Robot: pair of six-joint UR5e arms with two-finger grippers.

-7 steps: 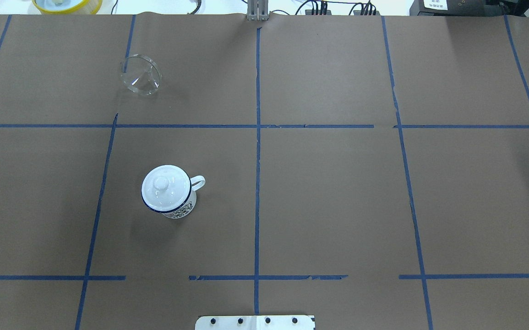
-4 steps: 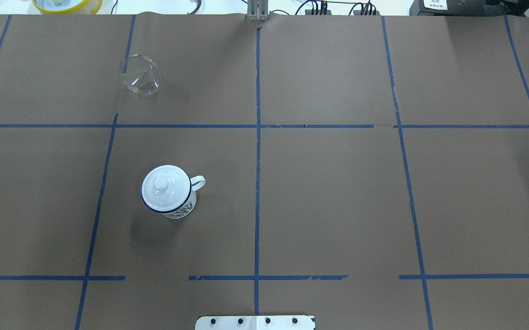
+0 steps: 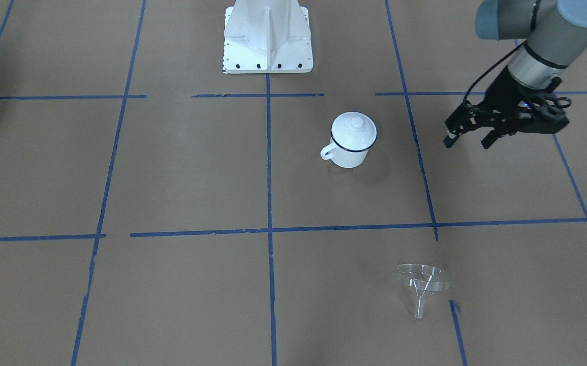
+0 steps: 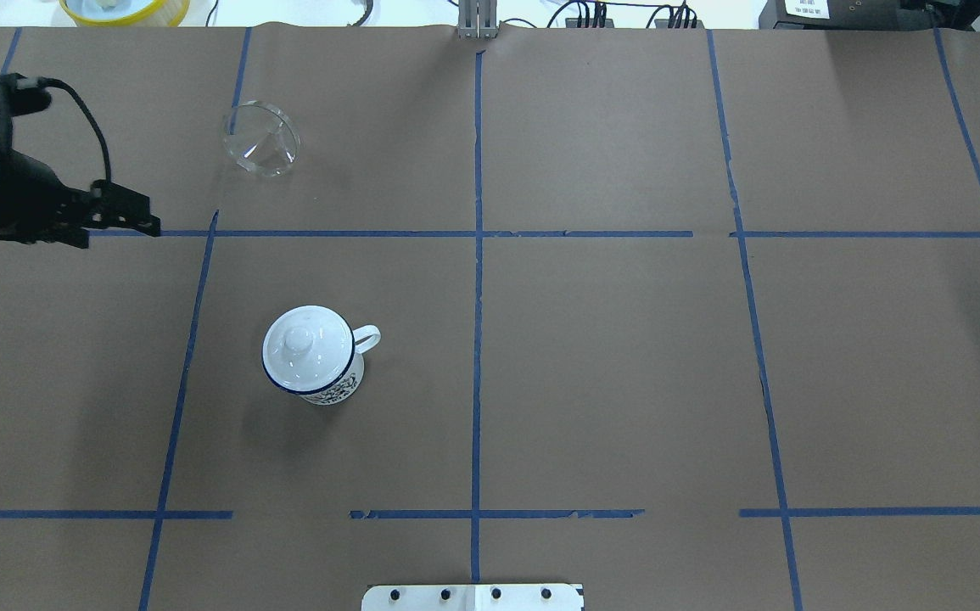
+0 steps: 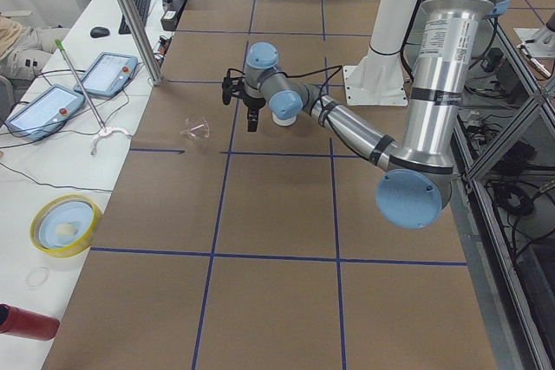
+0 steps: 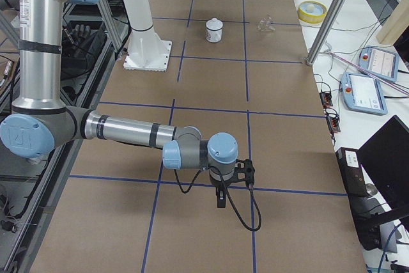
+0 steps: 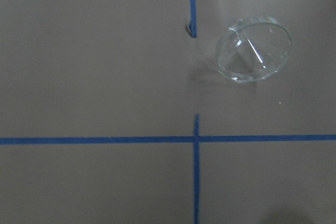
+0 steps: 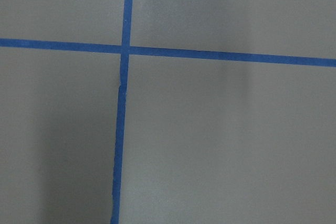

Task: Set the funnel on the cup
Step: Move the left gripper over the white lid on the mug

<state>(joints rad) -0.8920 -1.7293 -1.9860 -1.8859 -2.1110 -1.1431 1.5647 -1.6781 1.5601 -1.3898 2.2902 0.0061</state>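
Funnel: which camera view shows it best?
Left wrist-mounted: the funnel is largest there, lying on its side, rim and cone clear. Front-facing shows its stem in profile; overhead shows a smaller tilted ring; both side views only a tiny glint; right wrist nothing.

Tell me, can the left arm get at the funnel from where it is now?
Probably yes. The left gripper, fingers open, hangs over bare paper near the funnel, which lies tipped on its side with nothing between them. The mug stands well apart, out of the path.

Funnel [image 4: 260, 149] clear plastic; cup [image 4: 313, 355] glossy enamel; table [image 4: 625, 356] matt paper.
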